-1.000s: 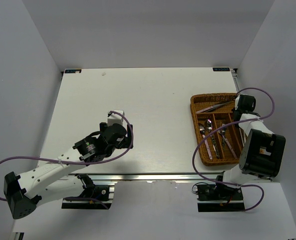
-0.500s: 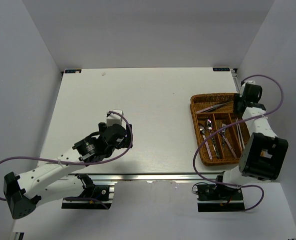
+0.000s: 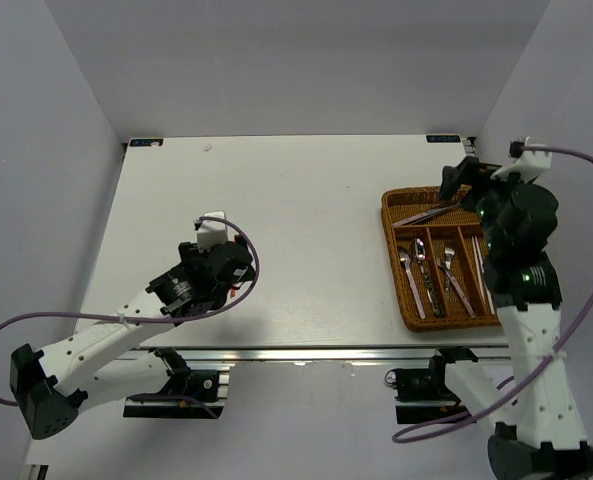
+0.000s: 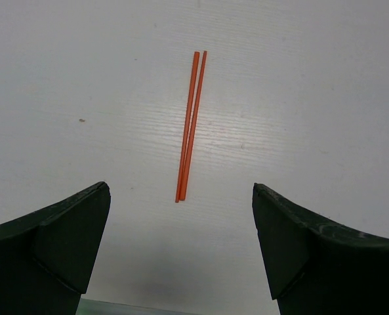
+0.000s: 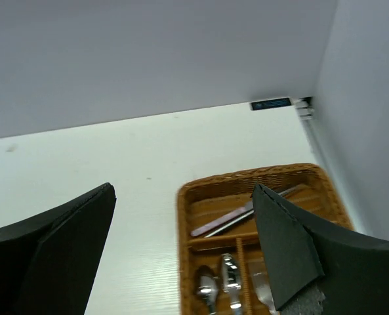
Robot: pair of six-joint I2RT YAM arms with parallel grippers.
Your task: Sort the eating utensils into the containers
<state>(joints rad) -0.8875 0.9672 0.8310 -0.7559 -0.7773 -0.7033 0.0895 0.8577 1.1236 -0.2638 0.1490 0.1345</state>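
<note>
My right arm (image 3: 524, 300) has risen from its low folded pose beside the right edge of the wicker tray (image 3: 416, 193); it now stands tall over the tray's near right corner; my right hand (image 3: 456, 180) has gone from the tray's far right corner to above its far rim, more to the left; the purple cable (image 3: 566, 151) has swung out to the right; my left hand (image 4: 181, 249) has drawn a little leftward and away from me over the desk (image 3: 306, 220).
</note>
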